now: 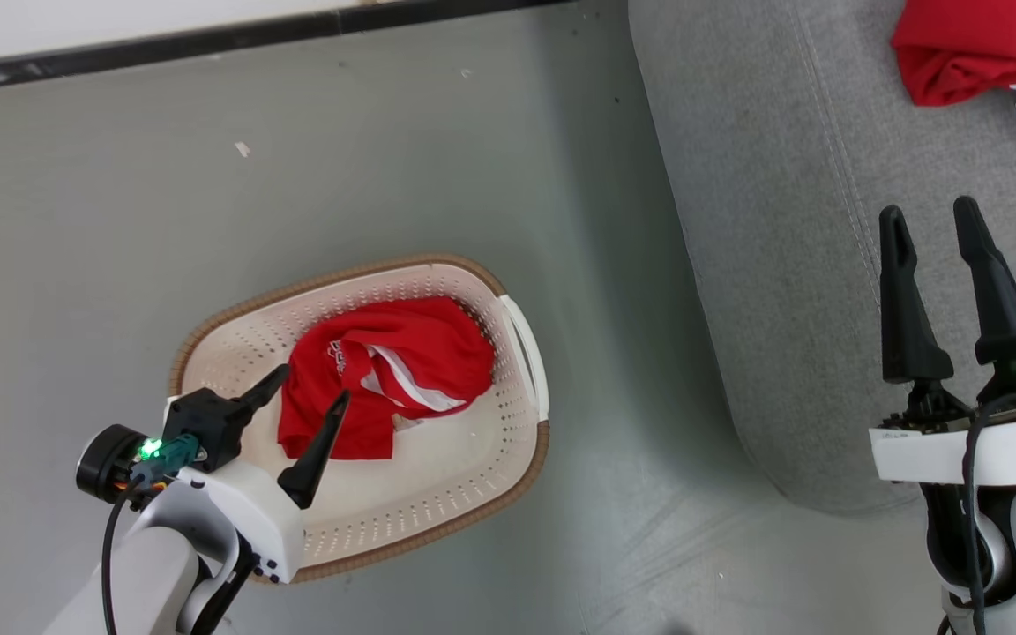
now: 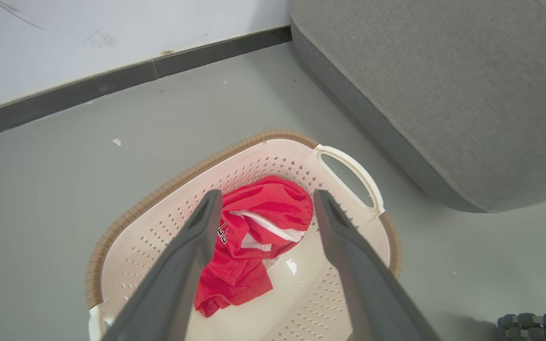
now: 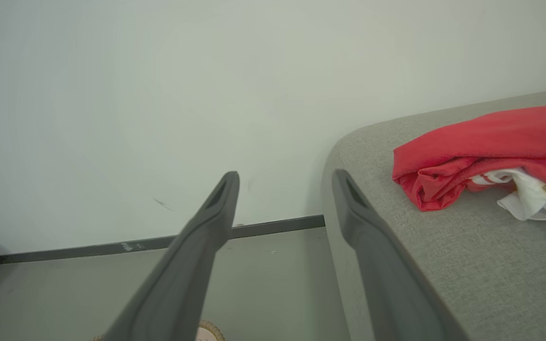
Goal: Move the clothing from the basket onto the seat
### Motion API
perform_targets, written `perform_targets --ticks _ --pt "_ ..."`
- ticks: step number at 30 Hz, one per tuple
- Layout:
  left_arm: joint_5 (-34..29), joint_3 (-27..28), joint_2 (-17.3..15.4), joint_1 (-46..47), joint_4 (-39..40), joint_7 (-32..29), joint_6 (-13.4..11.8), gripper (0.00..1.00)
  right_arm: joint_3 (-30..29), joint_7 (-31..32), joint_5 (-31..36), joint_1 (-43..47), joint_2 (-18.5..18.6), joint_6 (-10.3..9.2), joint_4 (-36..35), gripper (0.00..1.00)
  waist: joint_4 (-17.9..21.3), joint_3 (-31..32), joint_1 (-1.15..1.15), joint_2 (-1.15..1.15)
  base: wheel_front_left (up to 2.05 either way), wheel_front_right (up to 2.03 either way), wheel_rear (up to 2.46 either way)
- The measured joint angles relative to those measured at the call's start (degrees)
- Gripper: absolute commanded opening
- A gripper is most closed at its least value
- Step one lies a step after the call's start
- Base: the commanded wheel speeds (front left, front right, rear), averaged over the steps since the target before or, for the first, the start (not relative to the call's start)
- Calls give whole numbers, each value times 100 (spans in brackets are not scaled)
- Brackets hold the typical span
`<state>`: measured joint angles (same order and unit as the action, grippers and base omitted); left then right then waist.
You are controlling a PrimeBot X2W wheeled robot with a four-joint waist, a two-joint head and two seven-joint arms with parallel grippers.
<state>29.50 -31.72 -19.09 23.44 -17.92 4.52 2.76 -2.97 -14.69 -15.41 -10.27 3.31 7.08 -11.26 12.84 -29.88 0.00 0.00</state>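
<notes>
A crumpled red garment with white stripes (image 1: 393,370) (image 2: 254,237) lies inside the cream basket (image 1: 473,494) (image 2: 334,303) with its brown rim, on the floor. My left gripper (image 1: 314,388) (image 2: 266,196) hovers open over the basket's near left side, fingers pointing at the garment with nothing between them. A second red and white garment (image 1: 967,48) (image 3: 481,151) rests on the grey seat (image 1: 781,220) (image 2: 443,85) (image 3: 491,265) at the upper right. My right gripper (image 1: 930,212) (image 3: 285,175) stands open above the seat's front edge, empty.
Grey floor (image 1: 208,176) surrounds the basket. A white wall with a black skirting board (image 1: 208,40) (image 2: 112,80) (image 3: 159,242) runs along the far side. The basket's white handle (image 1: 527,353) (image 2: 353,175) faces the seat, a short gap away.
</notes>
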Motion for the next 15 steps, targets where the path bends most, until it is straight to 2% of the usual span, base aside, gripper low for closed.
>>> perform_targets --ticks 15 --pt "-157 -58 -58 649 -792 -194 98 100 143 0 -18 -344 -76 0 -174 100 402 -743 0 0 0 0 0"
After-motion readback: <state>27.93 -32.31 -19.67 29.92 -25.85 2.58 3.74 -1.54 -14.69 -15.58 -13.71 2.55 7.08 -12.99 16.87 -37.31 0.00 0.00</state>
